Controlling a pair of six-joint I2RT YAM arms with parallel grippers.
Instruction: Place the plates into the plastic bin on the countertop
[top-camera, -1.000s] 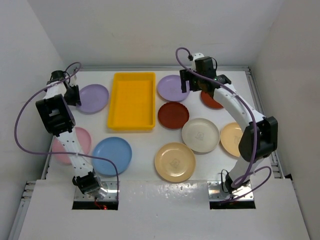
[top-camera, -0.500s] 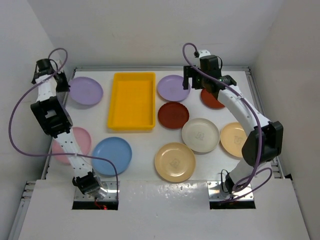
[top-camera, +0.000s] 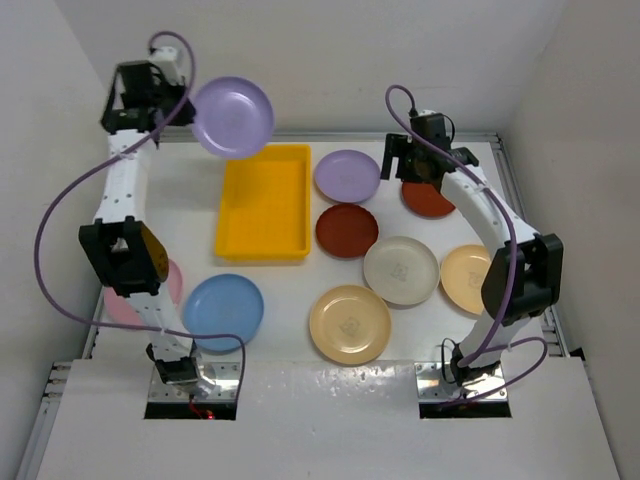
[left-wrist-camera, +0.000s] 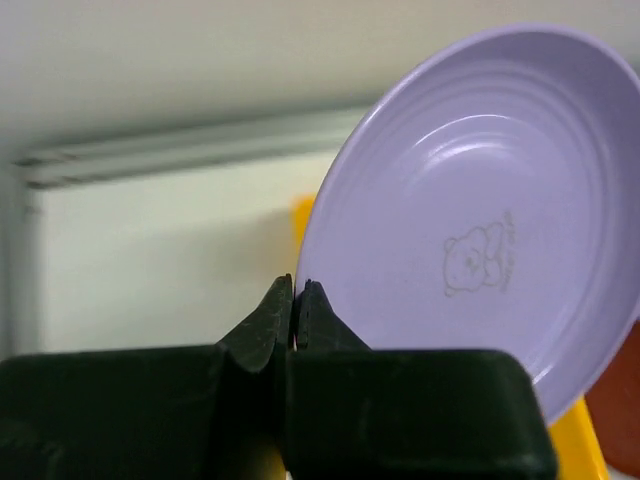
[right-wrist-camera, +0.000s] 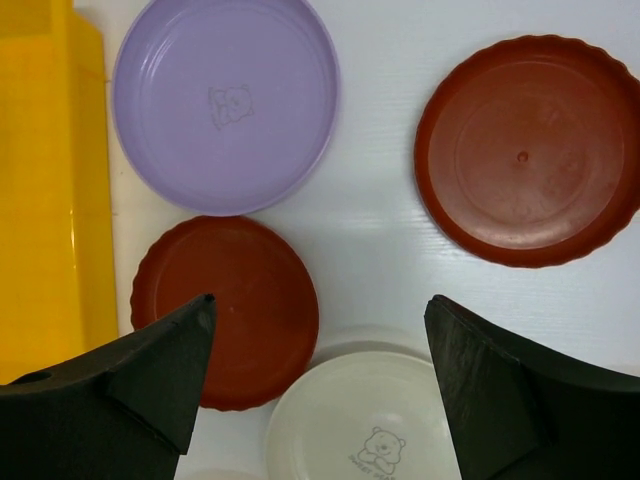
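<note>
Tan-yellow plate (top-camera: 349, 324) and blue plate (top-camera: 224, 312) lie flat on the countertop (top-camera: 290, 290), nearest the arm bases. Farther out, the right gripper (right-wrist-camera: 320, 300) hovers with jaws apart above a dark red plate (right-wrist-camera: 240, 290). Plastic bin (top-camera: 263, 202) sits beyond the blue plate. Left gripper (left-wrist-camera: 295, 290) is clamped on the rim of a lilac plate (left-wrist-camera: 480, 230), raised over the bin's far left corner.

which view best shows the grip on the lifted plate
Left wrist, closest: the left gripper pinches the lifted lilac plate at its rim. Top external shows it near the yellow bin; right wrist shows only the other lilac plate.
</note>
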